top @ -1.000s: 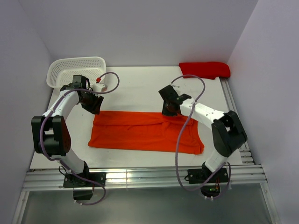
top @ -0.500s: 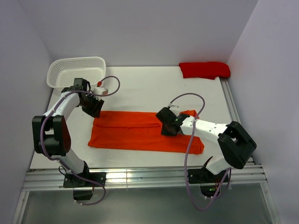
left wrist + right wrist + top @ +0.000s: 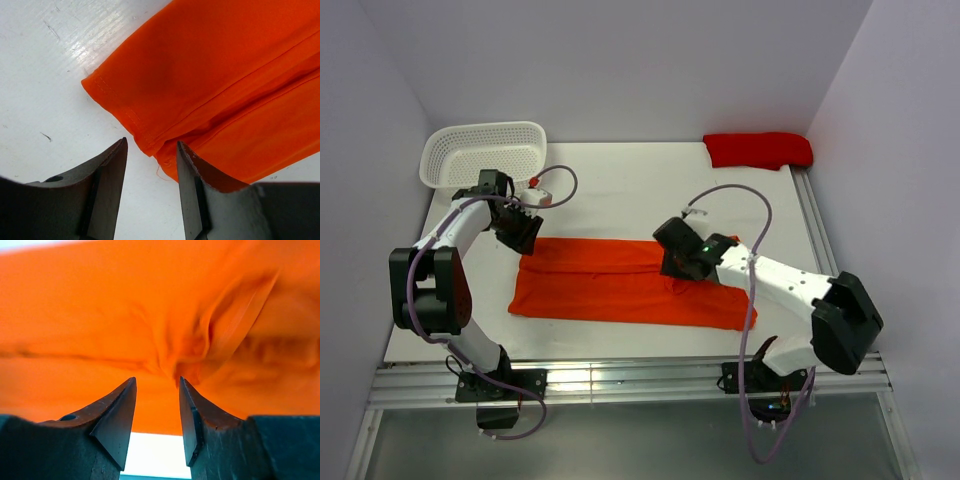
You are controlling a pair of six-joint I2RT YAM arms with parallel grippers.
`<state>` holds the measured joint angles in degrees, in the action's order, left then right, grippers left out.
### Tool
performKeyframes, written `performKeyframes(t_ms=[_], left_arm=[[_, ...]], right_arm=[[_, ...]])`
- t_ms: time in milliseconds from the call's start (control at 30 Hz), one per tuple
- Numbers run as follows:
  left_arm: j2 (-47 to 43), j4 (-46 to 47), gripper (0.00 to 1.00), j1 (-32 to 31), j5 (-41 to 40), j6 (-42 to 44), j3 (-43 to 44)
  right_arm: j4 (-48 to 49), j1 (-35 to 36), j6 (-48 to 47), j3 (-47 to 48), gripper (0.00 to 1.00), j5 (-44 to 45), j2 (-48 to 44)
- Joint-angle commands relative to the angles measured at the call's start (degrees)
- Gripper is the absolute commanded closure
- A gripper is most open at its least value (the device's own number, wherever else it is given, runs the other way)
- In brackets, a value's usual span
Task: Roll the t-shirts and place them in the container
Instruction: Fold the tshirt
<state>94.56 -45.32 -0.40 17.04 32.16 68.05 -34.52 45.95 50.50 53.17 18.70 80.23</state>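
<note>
Over to the left gripper (image 3: 150, 145) first: parted, nothing between the fingers (image 3: 107, 190) but bare white table (image 3: 45, 75). Gripping nothing. Just ahead of the tips, the orange shirt (image 3: 225, 75), hemmed corner nearest, lying flat, layers stacked one on another, a fold line running away ahead and to the right. Cloth edge right at the tip of the right-hand finger; touching or just short of it, impossible to say from here.

Now the right gripper (image 3: 157, 382): parted as well, empty, tips poised low above the same shirt. Orange nearly everywhere ahead of it. Just past the tips and slightly right, a bunched pucker of cloth, creases fanning out from it. Back between the fingers, a thin strip of pale table. Touching the cloth? Cannot tell.

From above: shirt folded into one long band, stretched flat from the left gripper across to and past the right one. Left gripper at the band's far left corner; right gripper over its far edge, past the middle, a small ruck beside it.

Red shirt (image 3: 758, 150): bundled up, well away from the right gripper, out at the far right corner of the table, apart from both arms. Untouched. White basket (image 3: 485, 128): close by the left gripper, on the side away from the orange shirt, near but not touching.
</note>
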Motion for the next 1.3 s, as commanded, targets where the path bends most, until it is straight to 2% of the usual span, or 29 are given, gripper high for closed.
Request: performKeyframes(t_ms=[0, 167, 267, 567, 767, 867, 1000, 1067, 1267], left_arm=[[-1.4, 0.32, 0.51, 0.23, 0.54, 0.1, 0.41], [-1.75, -0.29, 0.5, 0.23, 0.71, -0.08, 1.38], [-1.75, -0.64, 0.5, 0.23, 0.72, -0.35, 1.91], [-1.75, -1.0, 0.5, 0.23, 0.28, -0.35, 2.35], [-1.4, -0.74, 0.51, 0.23, 0.19, -0.52, 2.26], [-1.14, -0.73, 0.51, 0.23, 0.36, -0.7, 2.26], [-1.14, -0.82, 0.51, 0.23, 0.1, -0.61, 2.26], [-1.4, -0.82, 0.51, 0.23, 0.1, -0.35, 2.17], [-1.23, -0.47, 0.51, 0.23, -0.16, -0.35, 1.82]], right_arm=[[-2.92, -4.98, -3.56, 4.84, 0.53, 4.33, -3.32], [-1.52, -15.52, -9.62, 6.68, 0.57, 1.43, 1.41], [0.59, -18.61, -11.65, 6.77, 0.58, -0.85, 4.84], [4.81, -21.26, -12.36, 3.35, 0.59, -3.4, 10.38], [6.83, -21.26, -11.56, 0.01, 0.62, -4.37, 9.95], [7.36, -21.26, -11.48, -0.87, 0.67, -4.37, 10.03], [7.19, -21.26, -10.78, -1.4, 0.84, -4.02, 9.69], [7.1, -21.17, -10.69, -2.1, 0.89, -3.93, 7.93], [5.35, -20.91, -9.37, -5.09, 0.95, -3.06, 0.38]])
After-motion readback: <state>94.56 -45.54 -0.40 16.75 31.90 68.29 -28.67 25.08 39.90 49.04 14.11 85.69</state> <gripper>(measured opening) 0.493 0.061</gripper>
